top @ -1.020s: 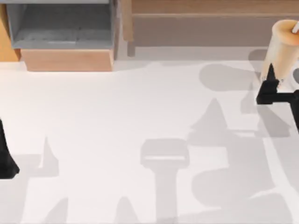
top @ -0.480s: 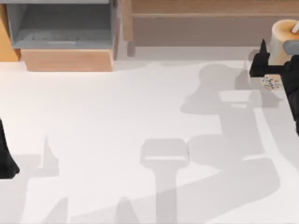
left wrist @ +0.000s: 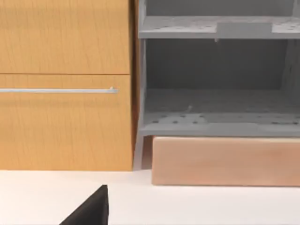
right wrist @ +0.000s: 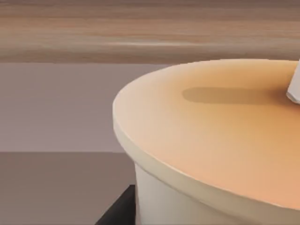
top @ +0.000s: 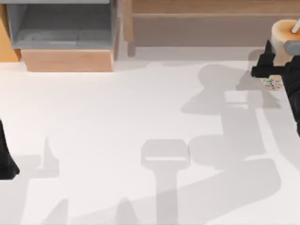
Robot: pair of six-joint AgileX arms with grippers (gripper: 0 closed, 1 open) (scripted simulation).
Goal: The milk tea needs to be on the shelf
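Observation:
The milk tea [top: 282, 33] is at the table's far right, just in front of the shelf [top: 211, 7]. It is a pale beige cup with a white straw [top: 296, 26], and its speckled base [top: 272, 83] rests on the table. My right gripper [top: 274, 65] is shut on the cup's side, one black finger [top: 262, 63] showing on its left. In the right wrist view the cup's top [right wrist: 225, 122] is close up, with the brown shelf board [right wrist: 140, 33] behind it. My left gripper [top: 5, 159] is parked at the left edge.
A grey-lined box cabinet [top: 61, 28] on a light wood base [top: 68, 60] stands at the back left, beside an orange wooden drawer front [left wrist: 65, 84]. The shelf's upright post [top: 126, 23] sits between cabinet and recess [top: 201, 30]. Arm shadows lie on the white table [top: 117, 117].
My right gripper has moved up to the milk tea and closed on it; in the last half second it shifted slightly right. The left arm has not moved.

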